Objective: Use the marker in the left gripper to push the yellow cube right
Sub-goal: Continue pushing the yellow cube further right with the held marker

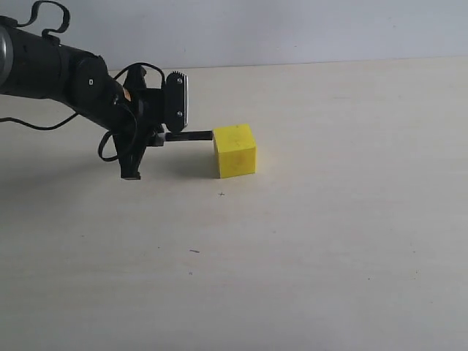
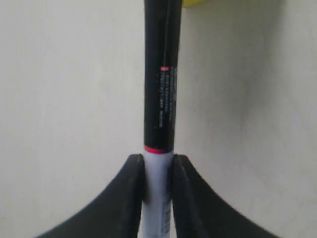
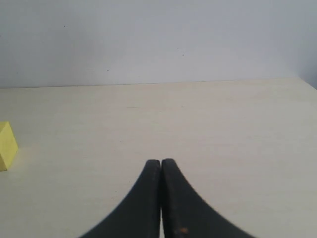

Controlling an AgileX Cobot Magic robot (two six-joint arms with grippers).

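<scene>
The yellow cube (image 1: 235, 150) rests on the pale table just left of centre. My left gripper (image 1: 159, 137) is shut on the marker (image 1: 189, 136), which points horizontally right with its black cap tip against the cube's left face. In the left wrist view the marker (image 2: 161, 89) runs from between my fingers (image 2: 130, 191) toward the cube (image 2: 199, 4), of which only a yellow sliver shows. The white barrel sits between the jaws. My right gripper (image 3: 161, 163) is shut and empty, and the cube (image 3: 7, 145) appears at the edge of its view.
The light wooden table (image 1: 329, 241) stretches to the right of the cube and toward the front. A grey wall (image 1: 292, 29) stands behind the table's far edge. The left arm's black cable (image 1: 44, 124) trails at the left.
</scene>
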